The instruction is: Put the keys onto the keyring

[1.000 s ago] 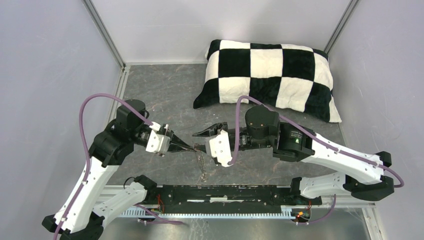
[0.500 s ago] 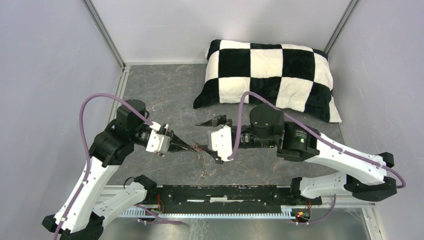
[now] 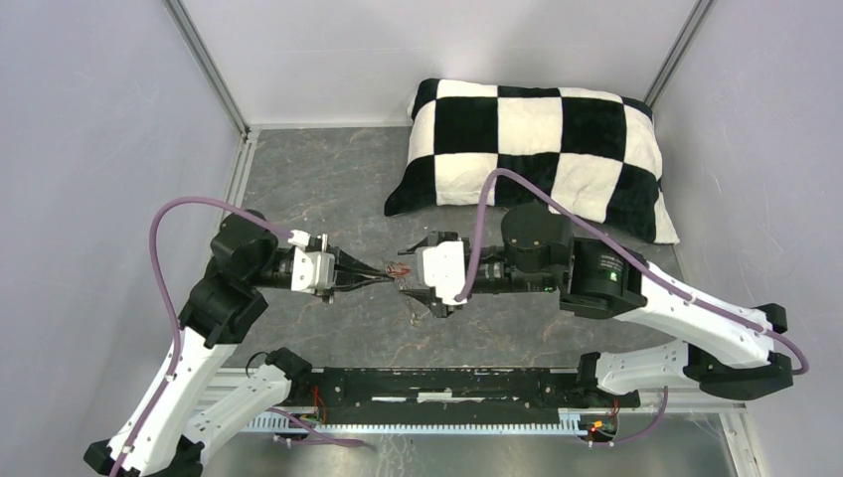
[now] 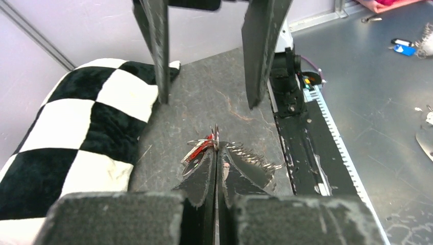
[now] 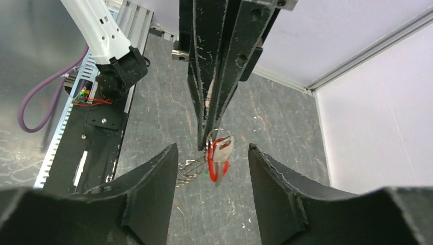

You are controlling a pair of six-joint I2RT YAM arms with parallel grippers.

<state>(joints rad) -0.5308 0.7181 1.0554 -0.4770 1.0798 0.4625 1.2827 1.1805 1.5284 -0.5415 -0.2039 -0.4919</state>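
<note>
My left gripper (image 3: 386, 277) is shut on the keyring (image 4: 250, 154), a thin grey wire that shows as loose coils just past its fingertips (image 4: 215, 148). The red-headed key (image 5: 218, 158) hangs on the wire at those tips and also shows in the left wrist view (image 4: 204, 145). Only a tiny green speck (image 5: 206, 175) shows beside the red key, so the green key is mostly hidden. My right gripper (image 3: 416, 273) is open and faces the left one. Its fingers (image 5: 148, 194) stand either side of the hanging red key without touching it.
A black-and-white checked pillow (image 3: 537, 154) lies at the back right of the grey table top (image 3: 318, 179). Grey walls close in the left, right and back sides. The arms' black base rail (image 3: 447, 383) runs along the near edge.
My left gripper still holds the keyring and red key off the table and has moved slightly away from the near edge. My right gripper has turned and come level, straddling the key.
</note>
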